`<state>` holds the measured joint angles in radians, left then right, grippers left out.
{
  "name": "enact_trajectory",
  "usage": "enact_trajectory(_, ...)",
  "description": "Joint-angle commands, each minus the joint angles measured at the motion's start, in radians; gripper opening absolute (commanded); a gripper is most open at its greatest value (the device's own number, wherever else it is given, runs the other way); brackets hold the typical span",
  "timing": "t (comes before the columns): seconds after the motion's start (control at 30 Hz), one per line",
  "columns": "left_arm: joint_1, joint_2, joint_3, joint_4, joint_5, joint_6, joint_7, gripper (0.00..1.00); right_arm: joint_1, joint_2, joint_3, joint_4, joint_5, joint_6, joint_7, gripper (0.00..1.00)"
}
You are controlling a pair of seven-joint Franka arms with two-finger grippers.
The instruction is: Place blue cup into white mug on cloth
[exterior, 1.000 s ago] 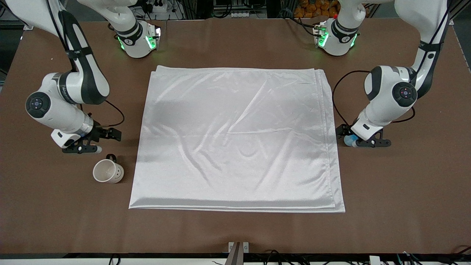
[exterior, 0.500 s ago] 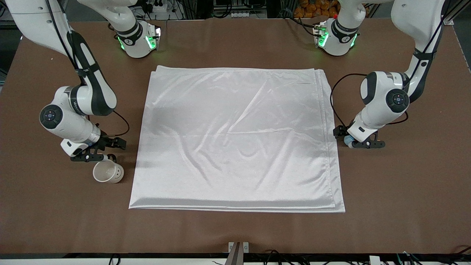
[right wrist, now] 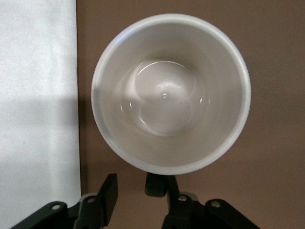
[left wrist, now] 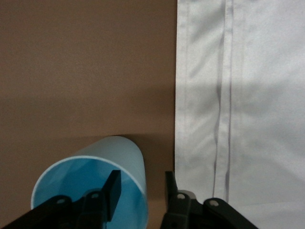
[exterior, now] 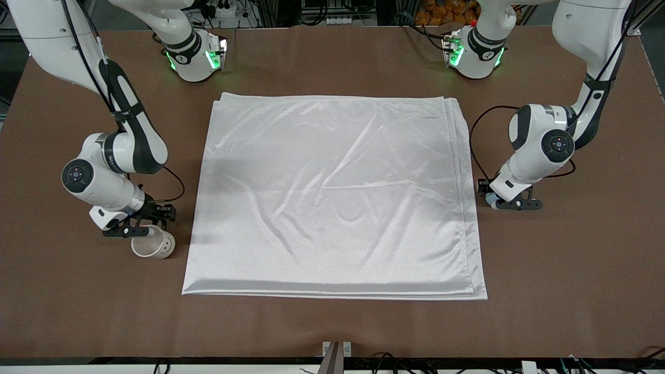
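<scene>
carefully now, my right claw (right wrist: 138,195), spread astride the white mug's (exterior: 153,245) black handle on the worktop (exterior: 332,322) beside the cloth (exterior: 332,192), should pinch squarely, while my left claw (left wrist: 140,191), spread across the blue cup's (left wrist: 90,183) wall beside the cloth's other edge, seats deeper before squeezing.

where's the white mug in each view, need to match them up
Front view: the white mug stands on the bare table off the cloth, at the right arm's end, under the right claw.
Left wrist view: not in it.
Right wrist view: the white mug fills the middle, seen from above.
Shared landmark: the cloth's edge beside the mug.
</scene>
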<state>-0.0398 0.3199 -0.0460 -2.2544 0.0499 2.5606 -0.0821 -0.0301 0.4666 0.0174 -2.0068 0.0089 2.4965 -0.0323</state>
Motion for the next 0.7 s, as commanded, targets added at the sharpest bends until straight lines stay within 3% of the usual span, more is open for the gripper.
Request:
enact_trajectory(0.0,0.008,-0.004,-0.003,-0.005,0.045,0.017,-0.008,0.11,-0.005,0.015,0.001,0.031,0.003,-0.005,0.005,0.05)
enact_trajectory(0.07,0.008,-0.004,-0.003,-0.005,0.047,0.017,-0.008,0.00,-0.005,0.014,0.001,0.036,0.003,-0.007,0.002,0.00)
enact_trajectory(0.4,0.009,-0.007,-0.003,0.006,0.047,0.015,-0.007,0.00,0.002,-0.043,0.033,0.098,0.005,-0.086,0.011,0.00)
enact_trajectory(0.67,0.005,-0.018,-0.003,0.007,0.047,0.015,-0.011,0.00,0.033,-0.066,0.099,0.230,0.010,-0.275,0.041,0.00)
